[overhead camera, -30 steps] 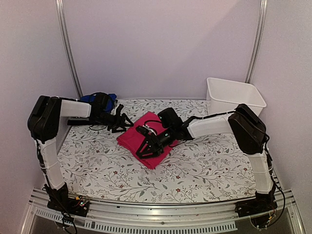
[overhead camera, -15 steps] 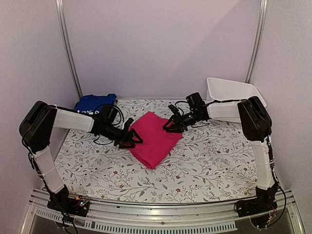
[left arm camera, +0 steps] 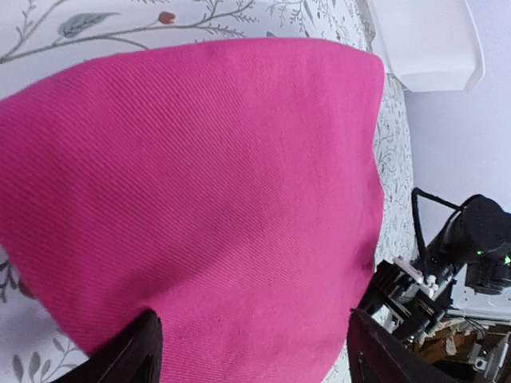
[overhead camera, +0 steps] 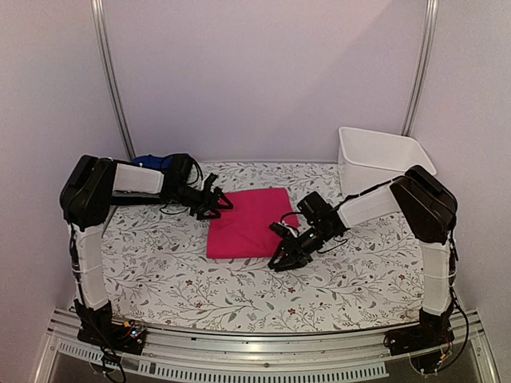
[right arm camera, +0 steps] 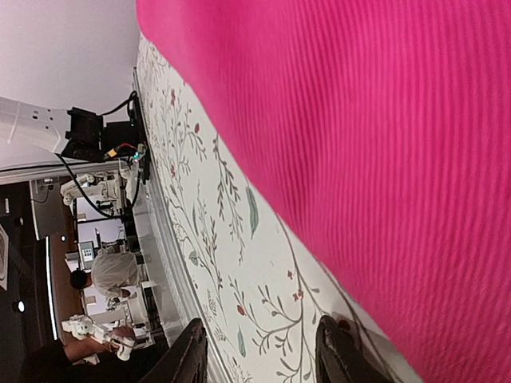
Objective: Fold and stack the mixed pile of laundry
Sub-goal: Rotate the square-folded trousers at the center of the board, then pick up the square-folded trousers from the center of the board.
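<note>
Magenta cloth: the magenta-pink folded cloth garment (overhead camera: 247, 223) lies flat as a neat rectangle in the middle of the frame, on the white floral-patterned table covering (overhead camera: 160, 263).
Blue cloth: a royal-blue cloth garment (overhead camera: 150, 163) sits at the upper left, mostly hidden behind the left arm and apart from the pink one.
Left claw: the left gripper (overhead camera: 217, 201) hangs at the pink rectangle's upper-left corner, jaws spread wide and holding nothing.
Right claw: the right gripper (overhead camera: 284, 259) sits just off the lower-right corner, jaws parted over bare covering and empty.
Bin: the white rectangular plastic bin (overhead camera: 383, 155) stands at the upper right.
Step, as I read it: squaring up the folded piece.
Doing it well: I'd nudge opposite corners together, low and slow, so the layers don't slide, then lift clear.
</note>
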### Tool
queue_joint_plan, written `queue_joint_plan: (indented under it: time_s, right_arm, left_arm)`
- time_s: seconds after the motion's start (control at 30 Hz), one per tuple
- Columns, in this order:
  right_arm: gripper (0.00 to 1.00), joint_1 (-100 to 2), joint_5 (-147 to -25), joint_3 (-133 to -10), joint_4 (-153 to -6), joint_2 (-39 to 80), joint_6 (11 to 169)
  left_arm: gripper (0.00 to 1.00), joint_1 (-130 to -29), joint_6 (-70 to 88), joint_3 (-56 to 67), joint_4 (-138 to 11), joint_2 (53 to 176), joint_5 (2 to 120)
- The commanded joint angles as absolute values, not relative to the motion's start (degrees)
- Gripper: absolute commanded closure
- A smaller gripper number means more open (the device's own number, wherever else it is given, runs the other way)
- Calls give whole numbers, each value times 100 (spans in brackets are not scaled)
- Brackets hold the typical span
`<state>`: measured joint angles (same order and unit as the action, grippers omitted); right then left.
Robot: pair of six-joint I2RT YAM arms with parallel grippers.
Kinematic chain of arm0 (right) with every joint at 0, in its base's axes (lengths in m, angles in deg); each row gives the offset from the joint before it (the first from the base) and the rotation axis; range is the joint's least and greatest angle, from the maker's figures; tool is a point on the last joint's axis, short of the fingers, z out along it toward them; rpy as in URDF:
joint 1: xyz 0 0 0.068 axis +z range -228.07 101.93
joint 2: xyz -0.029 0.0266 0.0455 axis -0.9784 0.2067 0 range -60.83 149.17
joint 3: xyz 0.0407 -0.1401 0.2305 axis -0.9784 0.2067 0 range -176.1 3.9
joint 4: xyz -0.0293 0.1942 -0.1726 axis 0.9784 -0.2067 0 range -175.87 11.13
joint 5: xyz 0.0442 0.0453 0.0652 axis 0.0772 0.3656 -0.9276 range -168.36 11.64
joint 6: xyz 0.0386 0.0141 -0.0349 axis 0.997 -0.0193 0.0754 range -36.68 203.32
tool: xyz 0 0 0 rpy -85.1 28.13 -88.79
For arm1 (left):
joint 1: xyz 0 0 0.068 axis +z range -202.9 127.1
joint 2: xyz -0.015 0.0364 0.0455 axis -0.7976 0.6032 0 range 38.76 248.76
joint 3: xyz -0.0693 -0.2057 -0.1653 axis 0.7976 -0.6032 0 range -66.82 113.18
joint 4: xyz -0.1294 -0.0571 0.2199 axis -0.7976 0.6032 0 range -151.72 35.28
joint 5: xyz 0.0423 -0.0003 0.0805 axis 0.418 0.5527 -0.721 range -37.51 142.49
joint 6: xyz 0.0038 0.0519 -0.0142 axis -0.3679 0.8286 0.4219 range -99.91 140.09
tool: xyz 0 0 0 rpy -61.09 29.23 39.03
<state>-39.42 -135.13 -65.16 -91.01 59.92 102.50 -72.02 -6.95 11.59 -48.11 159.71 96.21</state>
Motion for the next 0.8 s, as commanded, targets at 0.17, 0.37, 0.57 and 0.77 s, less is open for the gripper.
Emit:
queue_joint_plan:
  time_s: [0.17,0.37,0.57,0.77]
  right_arm:
    - [51,-3688,-11627,-7871,-10136,4775,9829]
    - [50,-3176,-10284,-9066,-10775,5127,8589]
    - [53,-2416,-9611,-10082,-11147,5941,7774]
    - [58,-1617,-8866,-10858,-11287,6929,7429]
  left_arm:
    - [0,-6573,-638,387,-4802,13764,8502]
    - [0,-6126,-1201,-747,-5313,12395,8244]
    - [0,-5715,-1858,-1809,-5611,11698,8937]
    - [0,-5653,-2119,-2588,-5541,11078,8684]
